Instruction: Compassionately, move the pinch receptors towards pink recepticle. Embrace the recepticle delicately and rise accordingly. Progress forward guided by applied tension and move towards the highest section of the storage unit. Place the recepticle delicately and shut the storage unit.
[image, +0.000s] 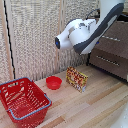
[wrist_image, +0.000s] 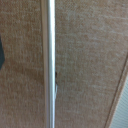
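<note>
Exterior view: your white-and-grey arm (image: 82, 32) hangs high over the light wooden table (image: 95, 107), its rounded wrist end turned toward the exterior view's left and its upper link running off toward the top corner on the exterior view's right. The jaws are released and not grasping anything.

The storage unit (image: 112, 52), a dark brown dresser, stands at the exterior view's right edge, behind the arm. Two drawer fronts are seen below the arm, each with a silver bar handle (image: 107, 60); the upper one stands pulled out, the lower one looks flush with the body. The highest section is hidden behind the arm or cut off by the frame, so its state cannot be read.

The pink recepticle is not seen in either picture, so its place cannot be given.

On the table, from the exterior view's left: a red wire-mesh basket (image: 22, 97) in the near corner; a small red bowl (image: 54, 82) just beside the basket's far corner; a flat printed packet (image: 76, 79), standing tilted on edge, near the bowl and apart from it. A pale woven wall panel (image: 35, 35) closes the scene behind them.

Wrist view: you face a brown woven surface (wrist_image: 90, 60) crossed lengthwise by a pale metal strip (wrist_image: 48, 60); a lighter band (wrist_image: 120, 107) shows at one corner
</note>
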